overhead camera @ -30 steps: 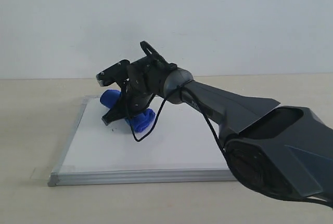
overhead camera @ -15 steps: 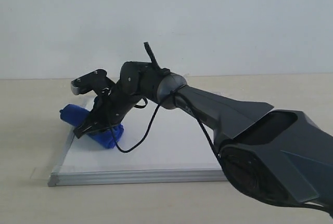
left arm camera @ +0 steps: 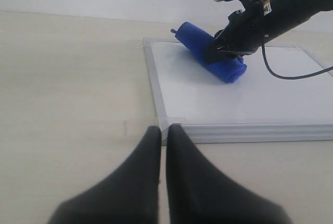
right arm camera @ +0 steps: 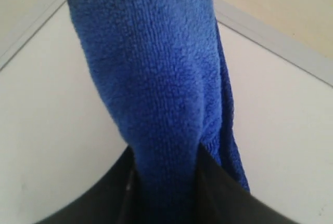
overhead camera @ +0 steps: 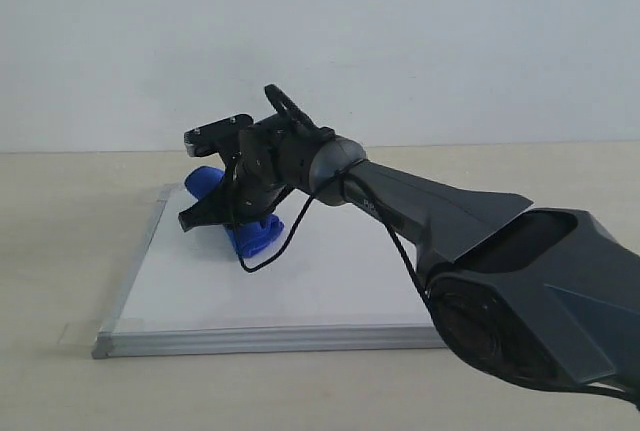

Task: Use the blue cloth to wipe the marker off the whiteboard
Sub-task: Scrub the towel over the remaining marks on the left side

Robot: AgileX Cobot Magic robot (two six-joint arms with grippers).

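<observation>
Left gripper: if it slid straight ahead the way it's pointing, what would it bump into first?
Probably the near corner of the whiteboard. The left gripper, shut, points at that corner's grey frame. Its height is hard to judge, so it might slide over the frame instead.

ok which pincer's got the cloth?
The right pincer, clamped on the blue cloth over the whiteboard. The left pincer is shut and empty, off the board.

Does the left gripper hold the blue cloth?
No, the left gripper is shut on nothing over the table, while the right gripper clamps the blue cloth on the whiteboard.
</observation>
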